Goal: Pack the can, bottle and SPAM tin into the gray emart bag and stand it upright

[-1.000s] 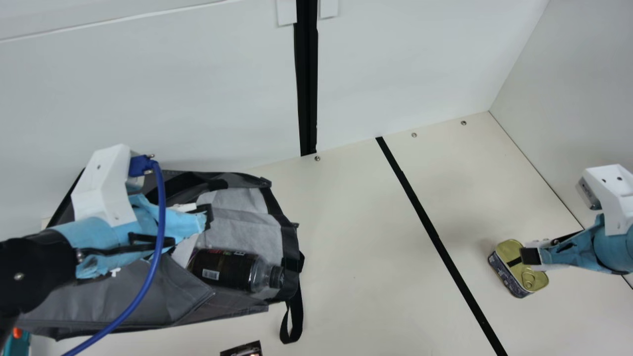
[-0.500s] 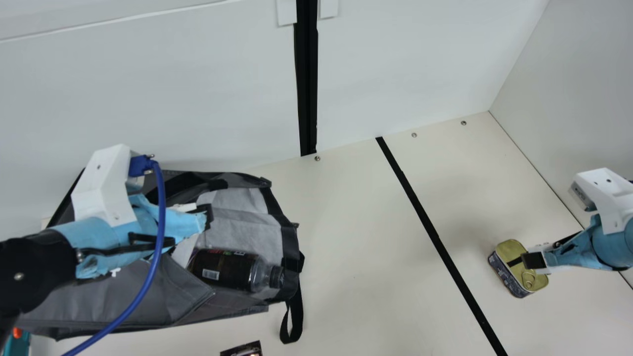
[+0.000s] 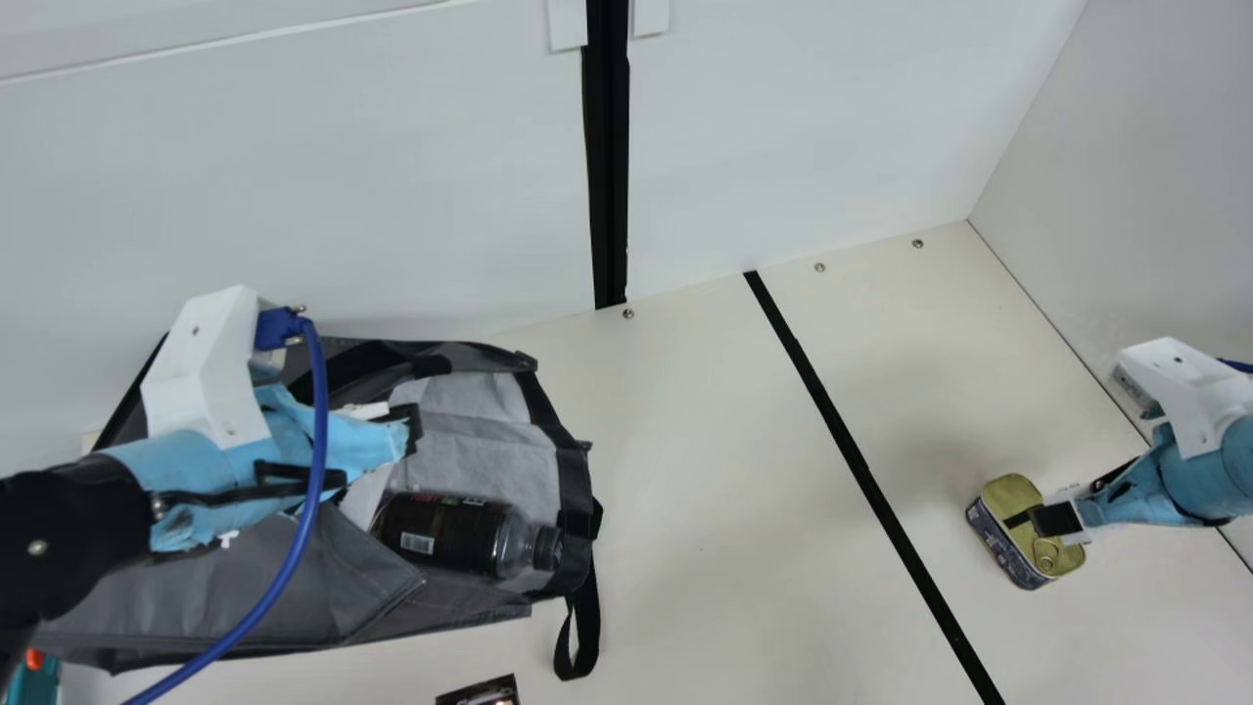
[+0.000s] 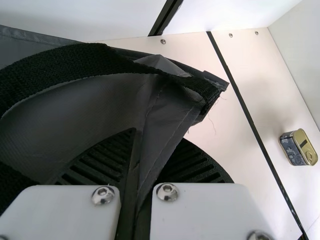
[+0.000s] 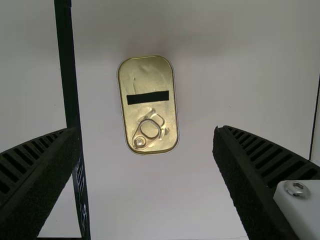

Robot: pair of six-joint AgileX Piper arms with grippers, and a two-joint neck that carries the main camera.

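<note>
The left arm (image 3: 73, 539) is black with light-blue wrapping (image 3: 186, 465), a white bracket (image 3: 204, 362) and 1 blue cable (image 3: 319, 441).

right gripper (image 3: 1059, 510): shifts slightly toward the main view's left edge, across the spam tin (image 3: 1018, 490)
fingertip pad (image 3: 1057, 520): shows more of its dark face than in the earlier main views
white camera mount (image 3: 1189, 387): slides in from the view's right edge, toward the tin's side
blue wrap (image 3: 1206, 480): comes farther into view along with it
blue cable (image 3: 1237, 365): a short piece now pokes out behind the mount
</note>
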